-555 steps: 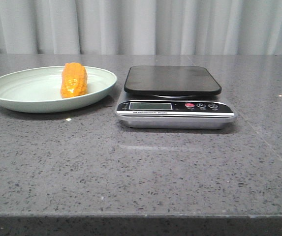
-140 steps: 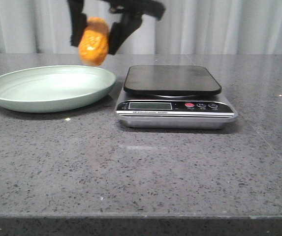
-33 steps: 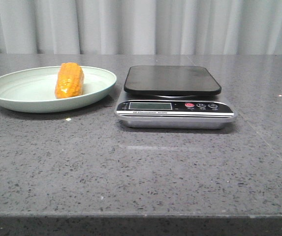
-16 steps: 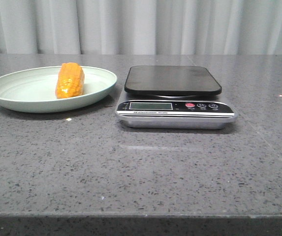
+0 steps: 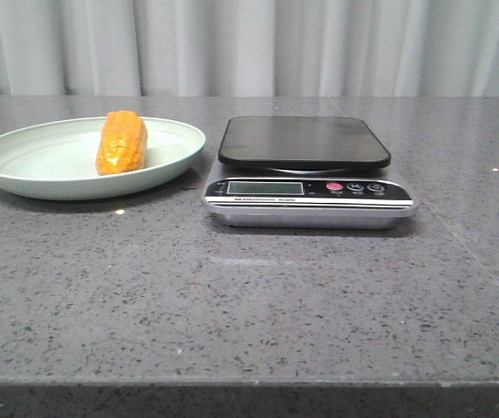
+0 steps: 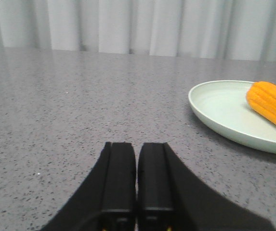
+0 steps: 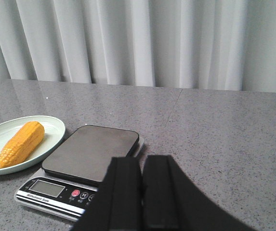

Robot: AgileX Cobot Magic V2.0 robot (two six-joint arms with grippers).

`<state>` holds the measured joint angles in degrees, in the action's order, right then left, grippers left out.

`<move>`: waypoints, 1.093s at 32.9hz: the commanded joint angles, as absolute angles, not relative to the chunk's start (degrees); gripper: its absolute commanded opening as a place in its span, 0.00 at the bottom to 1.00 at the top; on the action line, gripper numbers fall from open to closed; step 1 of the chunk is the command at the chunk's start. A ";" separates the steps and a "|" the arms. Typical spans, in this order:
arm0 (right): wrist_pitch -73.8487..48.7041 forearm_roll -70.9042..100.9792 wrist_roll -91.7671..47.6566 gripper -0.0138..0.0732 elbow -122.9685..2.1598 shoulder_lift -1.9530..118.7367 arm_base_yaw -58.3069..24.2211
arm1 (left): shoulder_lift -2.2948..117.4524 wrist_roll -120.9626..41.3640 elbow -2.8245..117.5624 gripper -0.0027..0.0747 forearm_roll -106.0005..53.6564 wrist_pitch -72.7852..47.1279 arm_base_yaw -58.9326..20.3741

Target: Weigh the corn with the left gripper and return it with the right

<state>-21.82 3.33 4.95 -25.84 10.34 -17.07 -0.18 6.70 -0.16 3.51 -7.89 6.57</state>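
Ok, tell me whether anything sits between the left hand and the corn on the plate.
Nothing visible does. In the left wrist view, only bare countertop separates the shut left hand from the plate, where the corn lies. The scale stands on the plate's other side.

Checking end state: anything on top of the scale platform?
Nothing on the scale: its dark platform is bare in front and right wrist views. The corn lies in the plate beside it. Display reading is illegible.
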 commanded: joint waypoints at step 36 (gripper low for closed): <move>-17.60 2.71 4.45 0.32 -27.21 10.95 -16.79 | -1.46 4.45 -0.60 0.20 0.85 1.41 7.44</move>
